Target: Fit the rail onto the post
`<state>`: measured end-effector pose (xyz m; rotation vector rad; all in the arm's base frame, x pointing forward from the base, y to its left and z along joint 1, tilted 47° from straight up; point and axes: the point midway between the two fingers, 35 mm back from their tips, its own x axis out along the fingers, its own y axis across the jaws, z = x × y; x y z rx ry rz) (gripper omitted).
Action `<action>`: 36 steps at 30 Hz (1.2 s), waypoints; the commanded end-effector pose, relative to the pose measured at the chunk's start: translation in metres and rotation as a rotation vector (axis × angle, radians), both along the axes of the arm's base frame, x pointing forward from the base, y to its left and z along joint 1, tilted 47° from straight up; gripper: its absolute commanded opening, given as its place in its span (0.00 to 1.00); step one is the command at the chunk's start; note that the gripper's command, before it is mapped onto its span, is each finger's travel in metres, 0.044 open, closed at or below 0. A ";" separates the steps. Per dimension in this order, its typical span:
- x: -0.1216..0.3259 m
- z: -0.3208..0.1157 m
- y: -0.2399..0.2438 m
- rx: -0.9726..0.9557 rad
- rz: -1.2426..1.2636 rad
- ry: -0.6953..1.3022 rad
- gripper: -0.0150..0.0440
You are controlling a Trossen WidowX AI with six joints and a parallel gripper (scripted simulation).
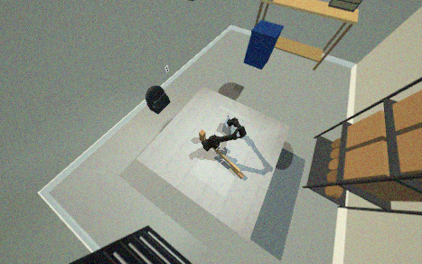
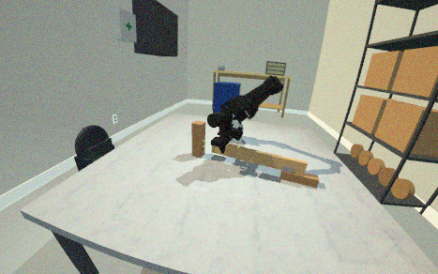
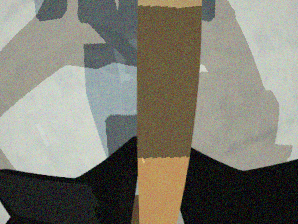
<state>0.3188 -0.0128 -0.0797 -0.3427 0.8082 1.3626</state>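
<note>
The wooden post (image 1: 201,134) (image 2: 198,140) stands upright. Small light marks at its rail-facing side in the exterior view look like the pegs. My gripper (image 2: 222,147) (image 3: 152,141) is shut on the long bed rail (image 1: 230,164) (image 2: 266,159) (image 3: 168,85) close to its post end. That end is held a little above the table, with a narrow gap to the post. The far end sits at the low footboard block (image 2: 299,178); how it sits in the bracket is too small to tell. The holes in the rail's end are hidden.
The arm (image 1: 235,136) (image 2: 252,103) reaches over the rail from behind. The pale table (image 1: 180,140) (image 2: 163,225) carries its shadows. Beyond the table are a black chair (image 1: 157,99) (image 2: 94,145), a blue bin (image 1: 263,44) (image 2: 226,96) and a shelf rack.
</note>
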 end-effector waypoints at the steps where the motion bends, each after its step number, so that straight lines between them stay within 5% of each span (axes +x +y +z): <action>1: -0.001 -0.001 -0.003 -0.003 -0.006 -0.005 0.25; 36: -0.004 -0.006 -0.012 -0.003 -0.006 -0.005 0.25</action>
